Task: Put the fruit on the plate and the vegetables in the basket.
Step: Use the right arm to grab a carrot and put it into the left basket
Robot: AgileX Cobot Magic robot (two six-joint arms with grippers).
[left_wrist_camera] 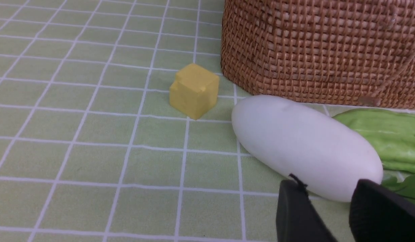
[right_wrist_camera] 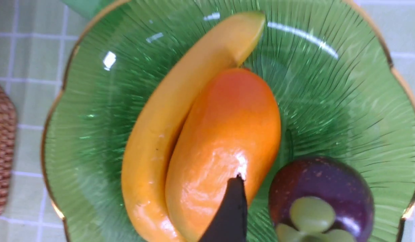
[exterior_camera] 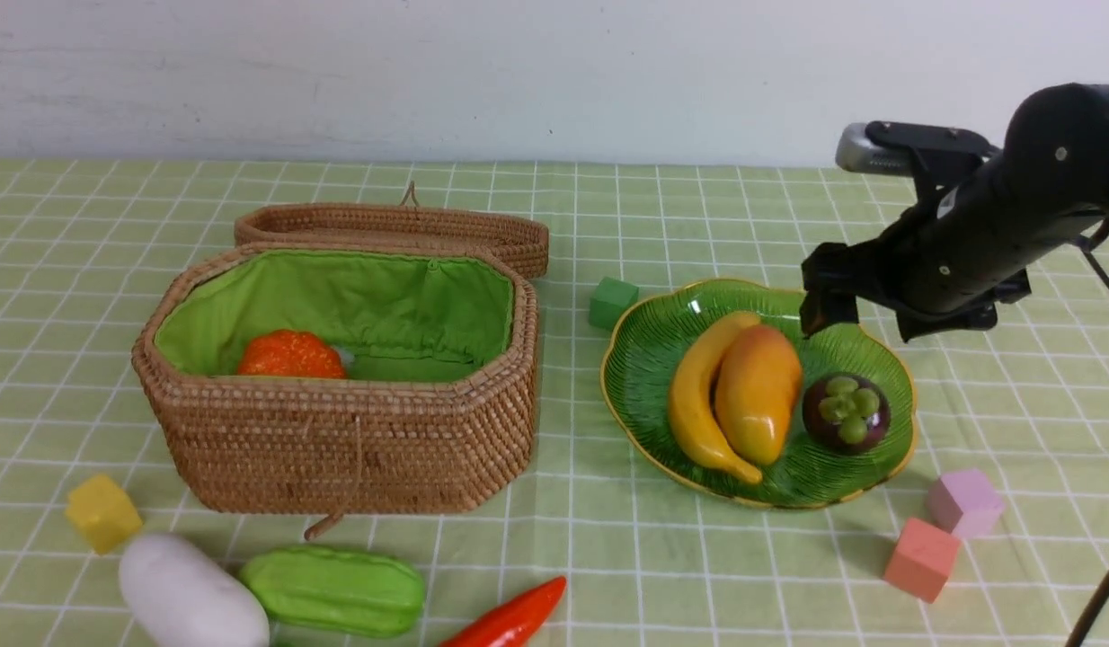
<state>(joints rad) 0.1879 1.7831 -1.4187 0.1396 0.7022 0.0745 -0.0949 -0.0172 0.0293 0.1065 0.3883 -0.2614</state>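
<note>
Your right claw [exterior_camera: 826, 310]: arm reaches in slanting steeply down, claw above plate's [exterior_camera: 649, 359] far rim, right of basket [exterior_camera: 339, 440], spread wide, empty. Your left claw [left_wrist_camera: 328, 205]: low at radish [left_wrist_camera: 305, 144] end, half parted, holding nothing. Banana [exterior_camera: 694, 404], mango [exterior_camera: 757, 391], mangosteen [exterior_camera: 847, 413] lie on plate. Pumpkin [exterior_camera: 289, 355] inside basket. Radish, gourd [exterior_camera: 334, 589], red-orange vegetable [exterior_camera: 510, 620] on desk [exterior_camera: 608, 557] in front of basket, yellow cube [exterior_camera: 102, 512] beside.

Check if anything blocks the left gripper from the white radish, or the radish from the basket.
Nothing visible. The left gripper is open beside the radish. The basket is open, lid behind it; only its near wall to clear, and the pumpkin inside leaves room.
</note>
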